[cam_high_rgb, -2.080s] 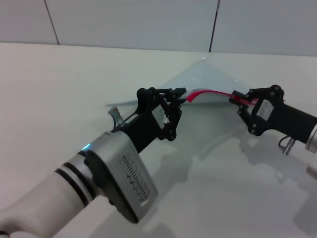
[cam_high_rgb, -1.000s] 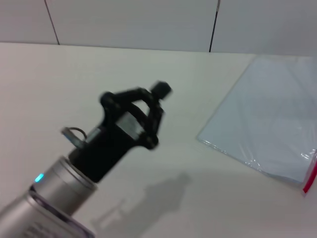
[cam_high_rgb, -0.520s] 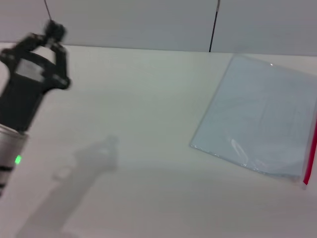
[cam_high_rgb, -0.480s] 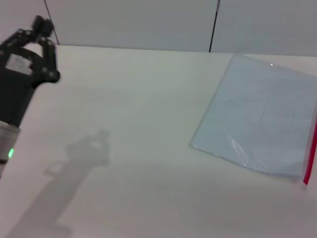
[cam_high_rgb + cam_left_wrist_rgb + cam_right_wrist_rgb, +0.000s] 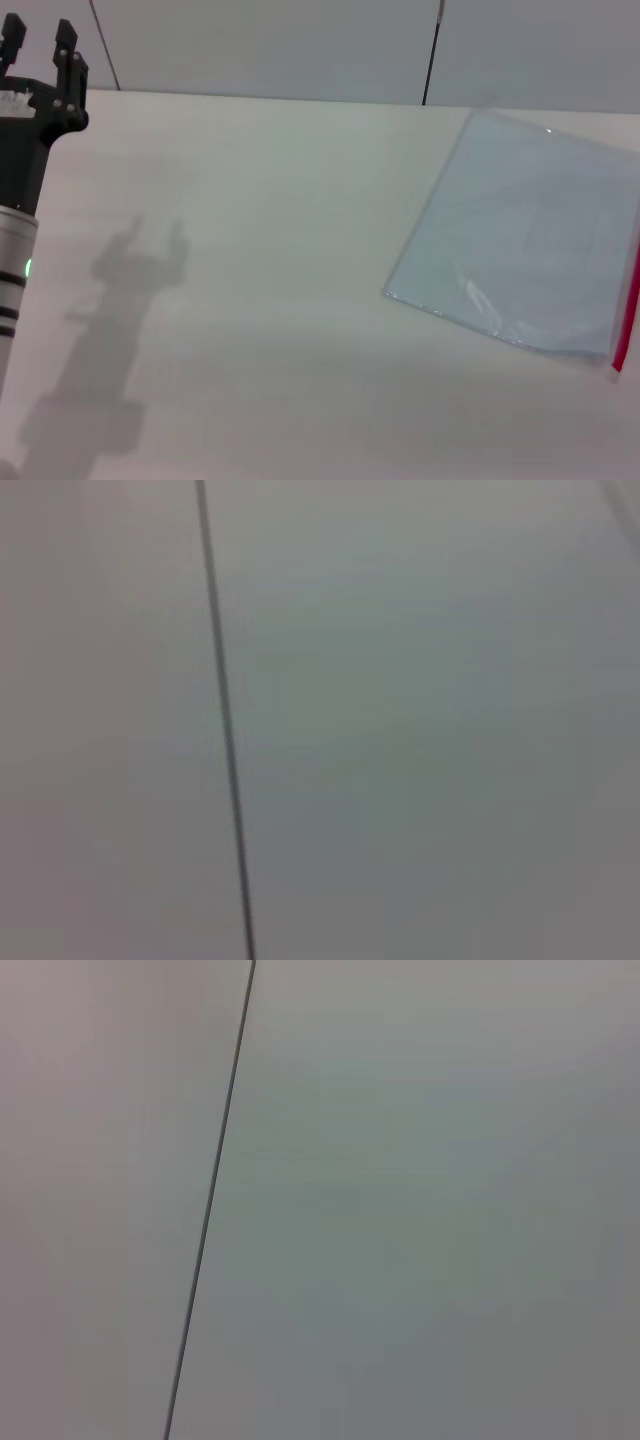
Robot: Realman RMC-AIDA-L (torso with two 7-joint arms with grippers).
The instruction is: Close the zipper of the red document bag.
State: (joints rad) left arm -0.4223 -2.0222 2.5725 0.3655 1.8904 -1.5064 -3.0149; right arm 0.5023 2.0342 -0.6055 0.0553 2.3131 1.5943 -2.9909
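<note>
The red document bag (image 5: 530,240), a flat pale blue-grey translucent pouch, lies flat on the white table at the right of the head view. Its zipper (image 5: 627,305) shows as a thin red strip along the edge at the frame's right border; I cannot make out the slider. My left gripper (image 5: 40,30) is raised at the far left, far from the bag, open, with nothing between its fingers. My right gripper is out of view. Both wrist views show only a grey wall with a dark seam.
The white table (image 5: 250,300) stretches between the left arm and the bag. A grey panelled wall (image 5: 300,45) with dark vertical seams stands behind the table's far edge. The left arm's shadow (image 5: 120,330) falls on the table.
Both grippers let go of the lifted bag, which now lies flat at the right. The left arm swung away to the far left and rose; its fingers opened. The right arm left the view.
</note>
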